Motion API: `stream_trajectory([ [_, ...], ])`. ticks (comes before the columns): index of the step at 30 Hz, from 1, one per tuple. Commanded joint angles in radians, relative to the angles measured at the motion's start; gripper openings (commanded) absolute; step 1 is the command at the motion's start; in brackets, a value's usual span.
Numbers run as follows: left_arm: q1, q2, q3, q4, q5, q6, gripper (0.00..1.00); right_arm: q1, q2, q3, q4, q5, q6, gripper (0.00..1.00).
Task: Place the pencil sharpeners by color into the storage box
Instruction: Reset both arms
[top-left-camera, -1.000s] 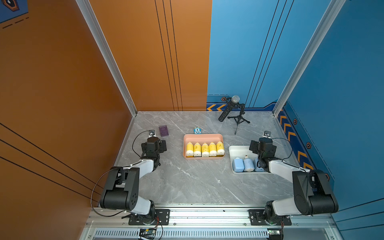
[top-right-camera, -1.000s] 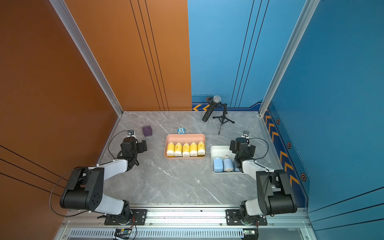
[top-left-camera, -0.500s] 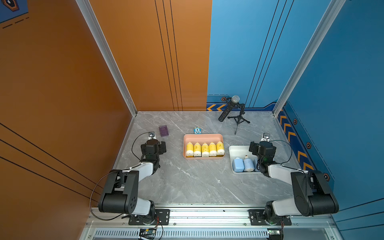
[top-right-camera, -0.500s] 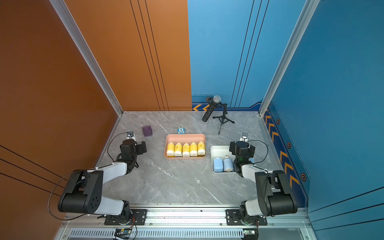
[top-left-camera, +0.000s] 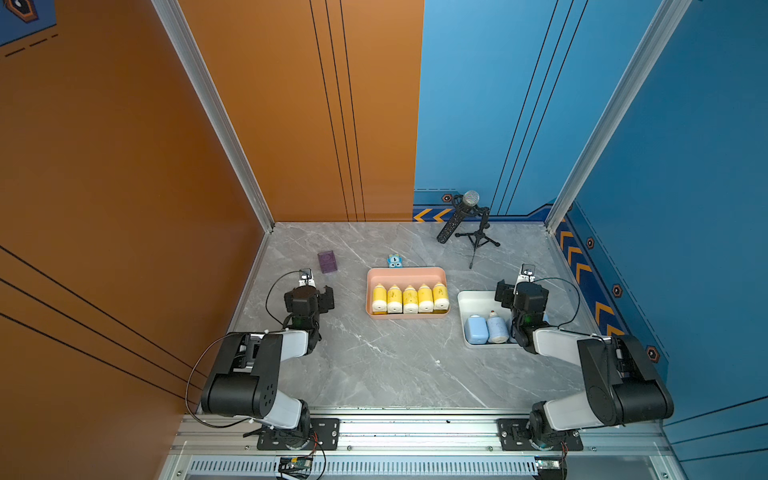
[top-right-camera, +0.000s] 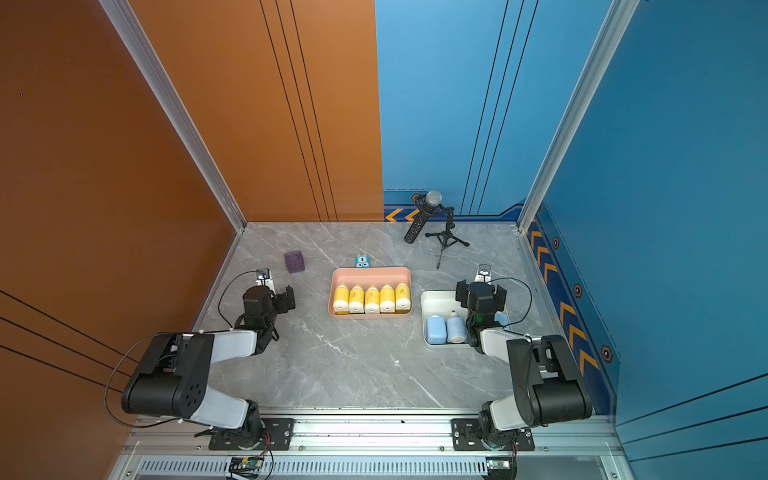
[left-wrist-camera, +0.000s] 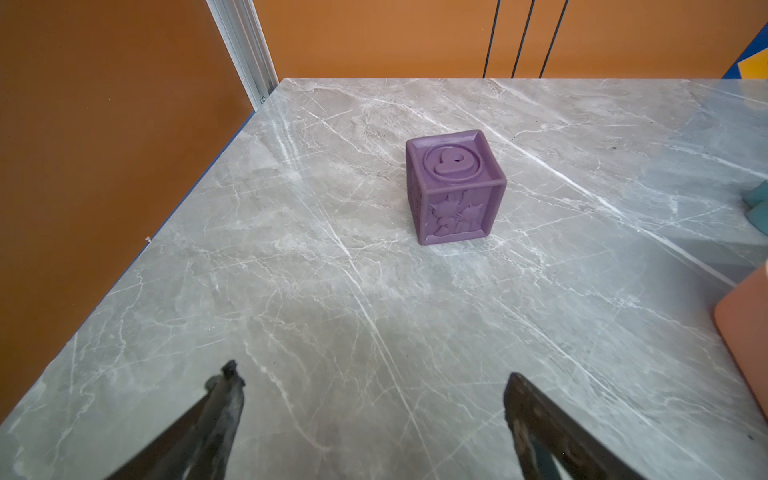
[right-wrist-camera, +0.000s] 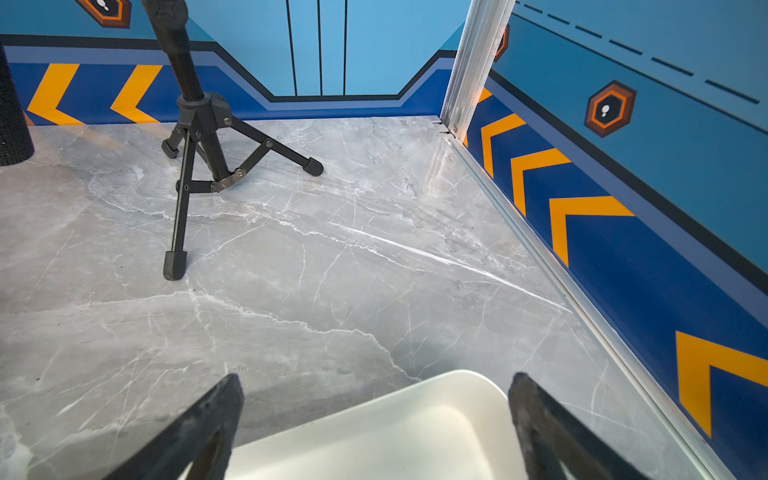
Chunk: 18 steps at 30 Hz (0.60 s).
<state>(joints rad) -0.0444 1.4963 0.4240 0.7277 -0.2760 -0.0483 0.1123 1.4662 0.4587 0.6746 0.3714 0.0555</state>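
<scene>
Tabletop of grey marble carries, in both top views, a pink plastic tray with five yellow bottle-shaped pencil sharpeners in a row. At its 4 o'clock a white tray holds light blue pencil sharpeners, partly hidden by the folded right arm. A dark purple cube sits at 10 o'clock, a blue cartoon-faced toy at 12, a black tripod microphone at 1. The left arm crouches at 9.

Left wrist view: left gripper gapes empty, cube ahead.

Right wrist view: right gripper gapes empty over the white tray's corner.
</scene>
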Motion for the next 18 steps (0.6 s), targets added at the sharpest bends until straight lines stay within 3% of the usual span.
stream_trajectory([
  [1,0.009,0.008,-0.012,0.061,0.025,0.011,0.98,0.003,0.011,-0.015,0.032,0.003,-0.014,1.0],
  [14,0.002,0.041,-0.041,0.141,0.049,0.031,0.98,-0.028,0.009,-0.041,0.068,-0.048,0.009,1.0],
  [18,0.003,0.041,-0.04,0.141,0.048,0.033,0.98,-0.051,0.048,-0.077,0.161,-0.096,0.017,1.0],
])
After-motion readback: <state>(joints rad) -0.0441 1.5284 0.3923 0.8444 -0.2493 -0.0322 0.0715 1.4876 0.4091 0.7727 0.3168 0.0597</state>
